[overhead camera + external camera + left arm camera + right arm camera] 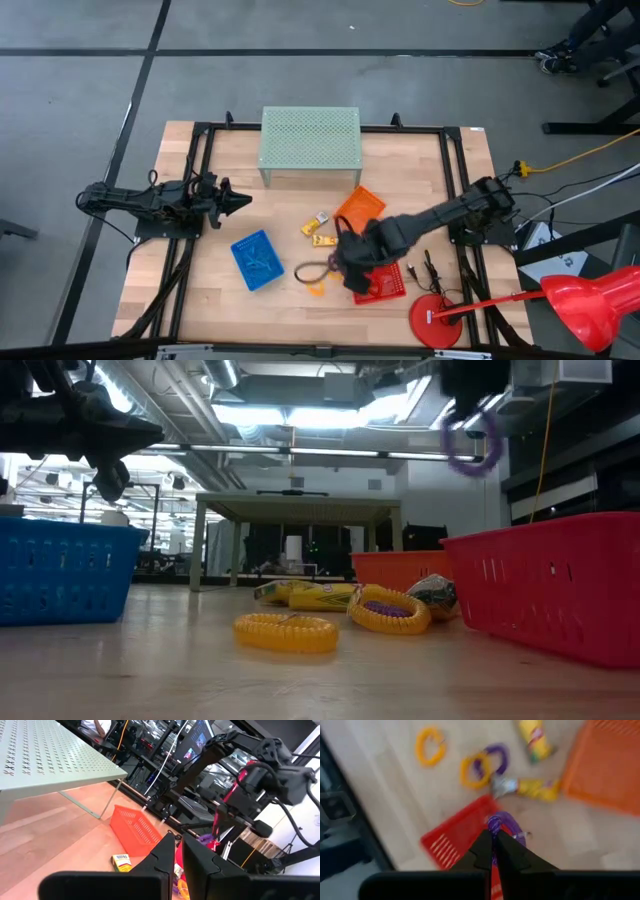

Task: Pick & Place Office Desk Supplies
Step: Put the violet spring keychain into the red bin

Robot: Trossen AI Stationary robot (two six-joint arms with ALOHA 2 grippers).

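My right gripper (495, 839) hangs high over the table's middle right, shut on a purple coiled loop (470, 444). Below it lies the red basket (455, 840). On the wood lie a yellow loop (287, 632), a yellow loop with a purple one beside it (482, 765), and two yellow crayon boxes (318, 230). The orange basket (360, 207) and the blue basket (257, 260) rest on the table. My left gripper (178, 851) waits at the table's left, pointing level, shut and holding nothing. My right gripper pinches the purple loop's coil at its top (494, 823) between its two fingers. The fingers come from above, pointing down. The loop hangs below them, lifted clear of the table, above the red basket's rim.
The pale green perforated stand (310, 140) is at the table's far middle. A red round-based object (435, 320) is at the near right corner, with black cables (432, 272) beside it. Bare wood lies between the blue basket and the loops.
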